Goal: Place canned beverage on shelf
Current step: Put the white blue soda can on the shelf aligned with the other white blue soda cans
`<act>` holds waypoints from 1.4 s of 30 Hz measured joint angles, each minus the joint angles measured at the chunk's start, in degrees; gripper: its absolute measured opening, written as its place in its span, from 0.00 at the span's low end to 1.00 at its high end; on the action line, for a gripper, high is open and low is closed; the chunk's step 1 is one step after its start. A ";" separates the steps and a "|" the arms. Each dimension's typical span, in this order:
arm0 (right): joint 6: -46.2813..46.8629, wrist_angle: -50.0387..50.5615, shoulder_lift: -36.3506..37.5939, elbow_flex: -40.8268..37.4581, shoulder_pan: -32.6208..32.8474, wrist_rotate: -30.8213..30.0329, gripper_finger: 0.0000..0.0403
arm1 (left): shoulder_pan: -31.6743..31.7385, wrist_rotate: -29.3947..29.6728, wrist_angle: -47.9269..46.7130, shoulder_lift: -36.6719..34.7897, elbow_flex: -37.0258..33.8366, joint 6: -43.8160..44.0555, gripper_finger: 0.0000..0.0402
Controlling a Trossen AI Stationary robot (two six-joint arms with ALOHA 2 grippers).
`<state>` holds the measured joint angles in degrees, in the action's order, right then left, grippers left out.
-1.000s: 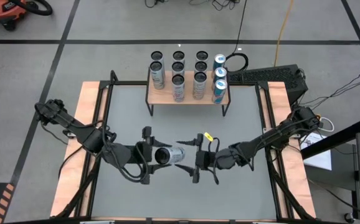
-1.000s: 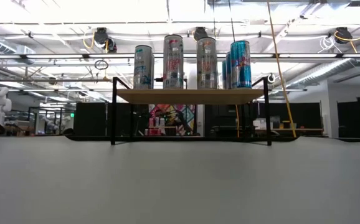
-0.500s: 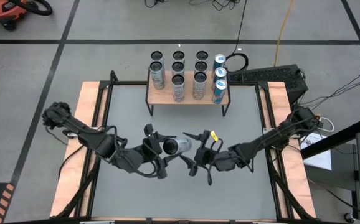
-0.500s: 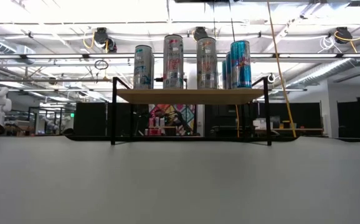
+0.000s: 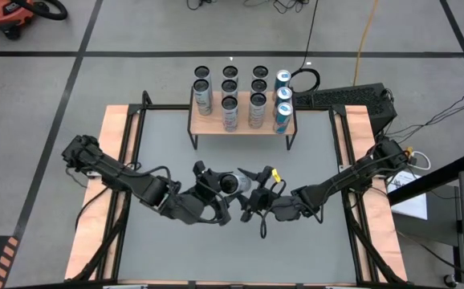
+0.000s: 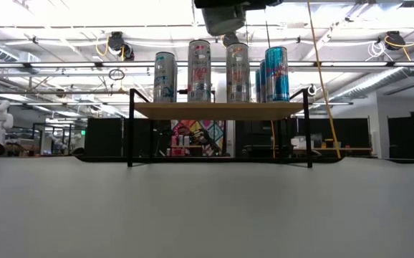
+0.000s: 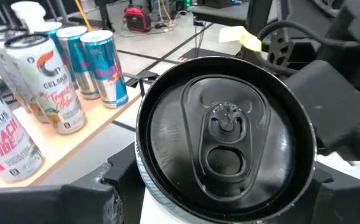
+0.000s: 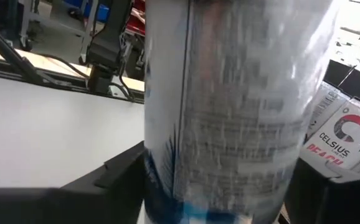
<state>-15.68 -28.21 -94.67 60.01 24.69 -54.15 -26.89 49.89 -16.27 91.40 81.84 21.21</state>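
bright even overhead light, ceiling glare in low view, soft shadows; can (image 8: 230, 106) blurred close in right wrist view.

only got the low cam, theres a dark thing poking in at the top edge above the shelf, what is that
Observer: That's the right pincer closing on a silver can, lifted off the table over its middle.
Operator: wheres the other arm
Observer: The left pincer is right up against the same can. The can's side fills the right wrist view.
Operator: any room left on the shelf
Observer: Yes. From above, the shelf shows bare plank at its front left corner. Standing cans take up the rest.
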 joint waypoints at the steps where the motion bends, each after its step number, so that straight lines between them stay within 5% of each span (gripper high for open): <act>1: 0.29 0.20 0.02 0.00 0.02 0.02 0.63 | 0.17 0.08 0.02 0.13 0.00 0.64 0.62; 8: 2.26 1.72 0.02 0.01 0.02 0.10 0.47 | 0.34 0.39 -0.24 0.17 -0.02 1.25 0.62; 15: 6.01 2.71 0.00 -0.04 0.17 0.79 0.47 | 0.27 0.39 0.32 0.05 -0.02 0.35 0.77; 23: 11.57 3.65 0.55 -0.07 0.17 9.73 0.46 | -0.97 0.66 1.28 -0.60 0.00 -1.84 0.98; 37: 13.51 3.05 0.79 -0.07 -2.74 26.61 0.47 | -9.52 4.35 -1.97 -3.37 -0.02 -14.64 0.98; 42: 13.52 0.88 0.78 -0.07 -4.43 32.16 0.47 | -12.02 7.38 -9.97 -5.96 -0.04 -13.40 0.98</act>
<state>-2.15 -27.32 -93.89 59.94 20.26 -21.99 -38.91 57.27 -26.24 85.44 81.80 7.81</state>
